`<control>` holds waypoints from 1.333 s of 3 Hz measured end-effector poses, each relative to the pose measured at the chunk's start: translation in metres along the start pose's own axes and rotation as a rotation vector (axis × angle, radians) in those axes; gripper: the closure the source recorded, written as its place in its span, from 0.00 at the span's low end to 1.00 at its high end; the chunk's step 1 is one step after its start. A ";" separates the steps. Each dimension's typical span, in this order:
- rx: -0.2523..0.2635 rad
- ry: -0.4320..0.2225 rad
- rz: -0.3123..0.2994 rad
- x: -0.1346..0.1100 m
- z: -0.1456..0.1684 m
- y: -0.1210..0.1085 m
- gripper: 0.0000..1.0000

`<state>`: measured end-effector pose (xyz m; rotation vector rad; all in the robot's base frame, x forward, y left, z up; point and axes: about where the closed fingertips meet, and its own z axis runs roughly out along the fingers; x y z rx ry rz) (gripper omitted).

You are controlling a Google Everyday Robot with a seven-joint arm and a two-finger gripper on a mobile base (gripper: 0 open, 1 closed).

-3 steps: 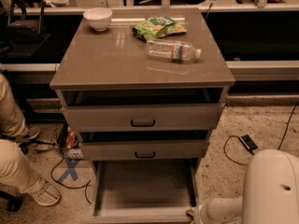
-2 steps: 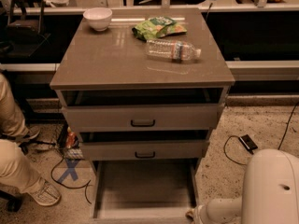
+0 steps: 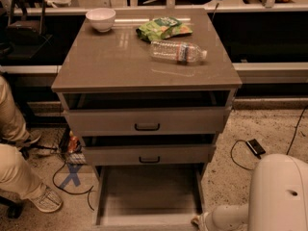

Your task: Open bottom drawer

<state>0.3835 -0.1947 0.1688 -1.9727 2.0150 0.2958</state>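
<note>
The bottom drawer (image 3: 149,194) of the grey cabinet is pulled far out. Its plain grey box floor shows and holds nothing. Its front lies along the lower edge of the view (image 3: 144,224), and the handle is out of view. My gripper (image 3: 196,220) is at the end of the white arm (image 3: 226,216), low at the drawer's right front corner and partly cut off by the frame edge. The middle drawer (image 3: 149,154) and the top drawer (image 3: 147,121), each with a black loop handle, stand slightly open.
The cabinet top (image 3: 110,61) bears a white bowl (image 3: 100,19), a green snack bag (image 3: 163,28) and a lying plastic bottle (image 3: 178,51). A seated person's legs and shoe (image 3: 45,198) are at the left. Cables and a blue tape cross (image 3: 71,176) lie on the floor, and a black device (image 3: 255,147) at the right.
</note>
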 end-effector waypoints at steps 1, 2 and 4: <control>-0.004 -0.008 -0.009 -0.001 0.000 0.002 0.07; 0.004 -0.029 -0.048 -0.008 -0.012 -0.003 0.00; 0.153 -0.110 -0.115 -0.010 -0.114 -0.051 0.00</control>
